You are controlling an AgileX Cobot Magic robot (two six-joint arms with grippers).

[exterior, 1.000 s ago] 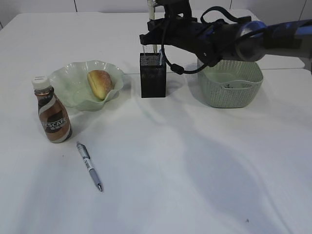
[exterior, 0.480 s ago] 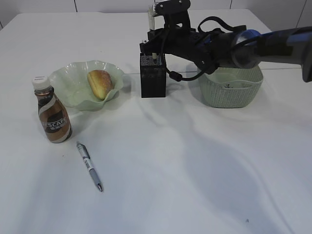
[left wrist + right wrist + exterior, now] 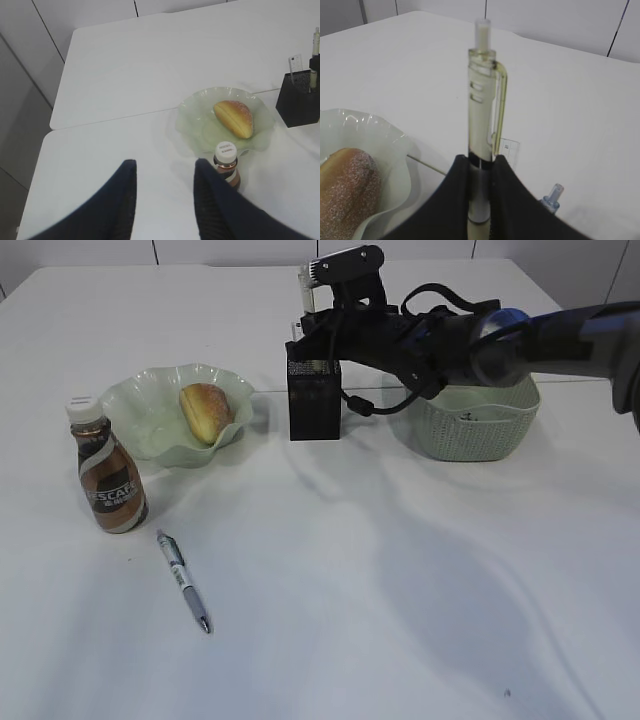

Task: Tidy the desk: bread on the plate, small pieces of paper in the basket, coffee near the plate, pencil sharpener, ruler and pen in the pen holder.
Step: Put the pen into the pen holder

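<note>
I am holding a pale, clear-barrelled click pen [image 3: 481, 125] upright in my right gripper [image 3: 481, 200], its dark fingers [image 3: 455, 200] pinched tight on the lower barrel so the clicker end is pointing up. That vertical hold is what I need, I judge, for feeding it straight down into the black square metal-mesh pen holder [image 3: 313, 400], over which the right gripper [image 3: 312, 348] is sitting in the exterior view. A short clear plastic ruler [image 3: 507, 150] and a small blue-tipped item are already poking up beside it (presumably from inside the cup).

My left gripper [image 3: 162, 200] is hanging partly open and holding nothing, above the white desk [image 3: 400, 590] near the brown Nescafe coffee bottle [image 3: 108, 480]. That bottle is standing just beside the pale green ruffled glass plate [image 3: 140, 405], with the golden-brown bread roll [image 3: 205, 410] lying in the dish.

A second pen with a grey-and-white barrel [image 3: 184, 581] is lying flat on the desk in front of the bottle, so I am reckoning that comes next. The sage-green woven-look basket [image 3: 470, 430] is sitting to the right of the holder.
</note>
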